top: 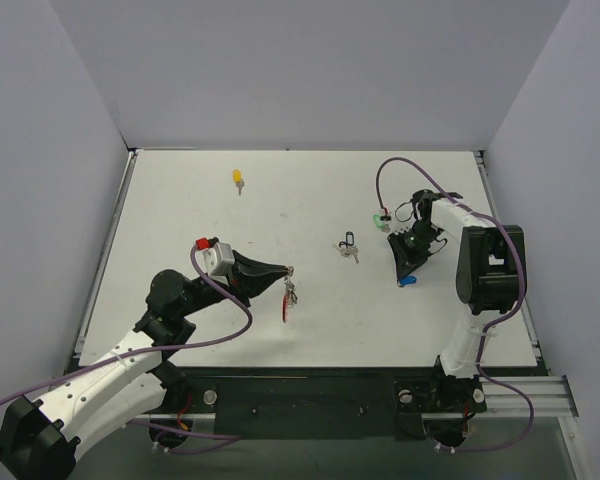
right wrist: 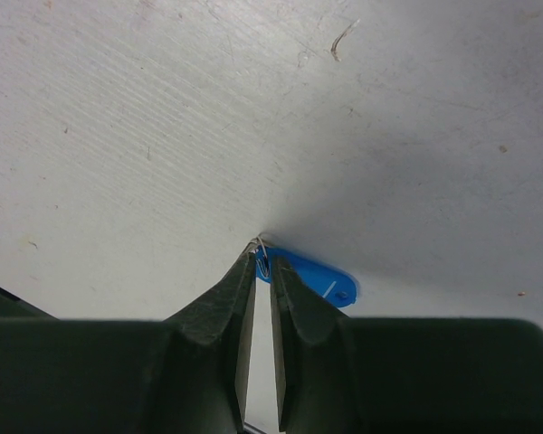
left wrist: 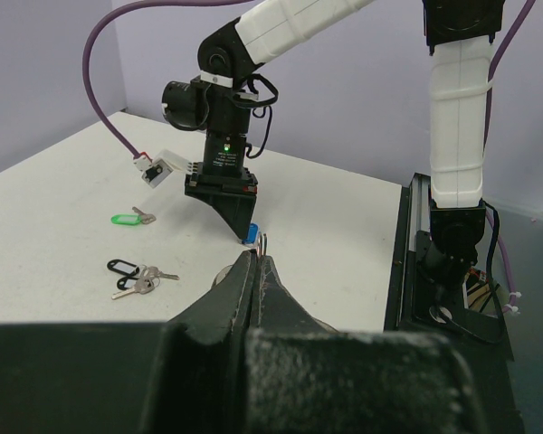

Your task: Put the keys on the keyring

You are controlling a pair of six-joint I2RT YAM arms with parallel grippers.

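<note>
Robot lab test cell. A white desk (top: 360,325) was boxed in by plain pale lavender panels (top: 310,70) behind it and on both its sides, with no decor on them. Two white-and-black robot arms were bolted at the desk's near edge, the left arm (top: 110,375) and the right arm (top: 467,345). Purple cables (left wrist: 85,70) looped off the arms above the desk. An aluminium extrusion rail (top: 530,398) ran along the desk's near edge, carrying the arm bases. Bare rig, even lighting, wrist cameras: a data-collection setup.
</note>
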